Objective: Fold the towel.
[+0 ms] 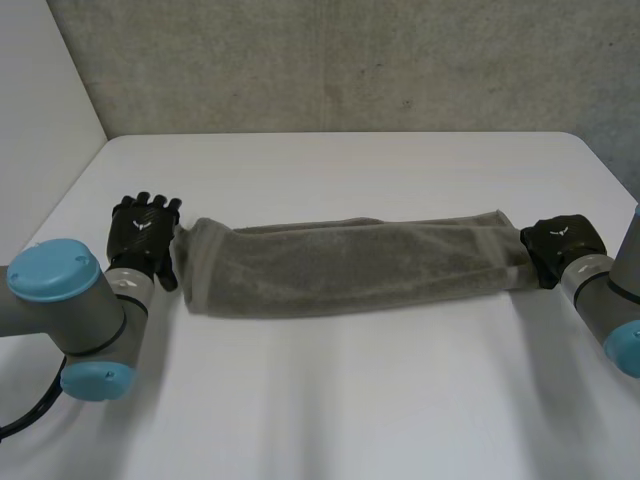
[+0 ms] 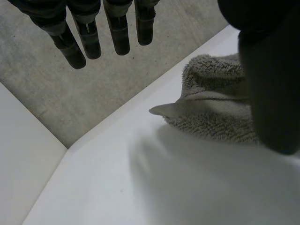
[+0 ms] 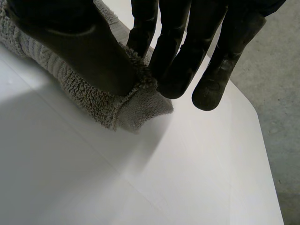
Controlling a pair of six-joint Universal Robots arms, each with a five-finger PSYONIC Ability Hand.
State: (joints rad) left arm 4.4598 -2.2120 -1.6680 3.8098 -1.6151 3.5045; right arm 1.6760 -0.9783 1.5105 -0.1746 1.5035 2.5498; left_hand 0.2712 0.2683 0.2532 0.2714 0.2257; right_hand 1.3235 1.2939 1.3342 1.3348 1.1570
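Lengthwise, the towel (image 1: 350, 265) lies folded on the table (image 1: 350, 410).
Right hand (image 1: 560, 245) pinches one end between thumb and fingers; left hand (image 1: 143, 235) sits beside the other, fingers straight, empty.

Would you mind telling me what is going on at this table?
The robot is folding a grey towel, which lies as a long strip across the white table. Its right hand pinches the strip's right end between thumb and fingers. Its left hand sits beside the left end, fingers straight, gripping nothing.
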